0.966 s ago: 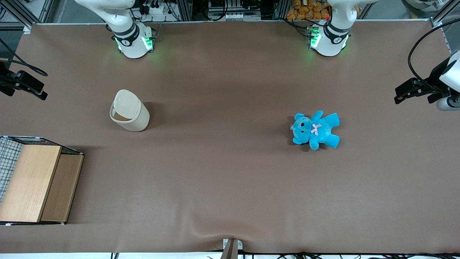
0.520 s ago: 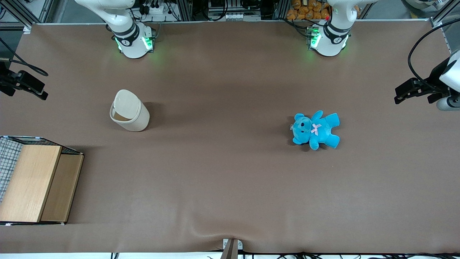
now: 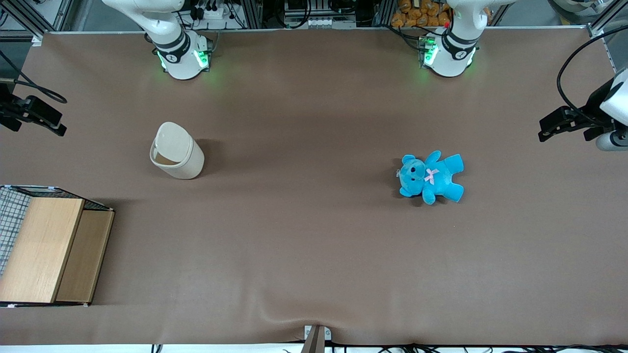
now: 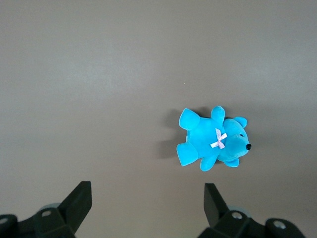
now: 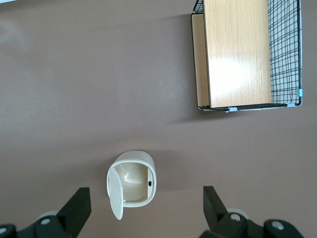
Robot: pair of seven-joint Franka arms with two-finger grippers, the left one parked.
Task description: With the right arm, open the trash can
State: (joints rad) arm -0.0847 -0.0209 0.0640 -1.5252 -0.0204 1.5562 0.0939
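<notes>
Tool (image 5: 143,208) of mine is spread wide, gripping nothing, hanging high above the table (image 3: 314,245). Wooden box (image 3: 46,250) sits nearest the front camera on the working arm's side; trash can (image 3: 176,151) farther back, lid (image 5: 115,193) swung up, inside visible.

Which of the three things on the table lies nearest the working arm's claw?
The cream trash can, lid raised, lies nearest the open claw at the working arm's end; the wooden box is farther, the blue teddy bear farthest.
</notes>
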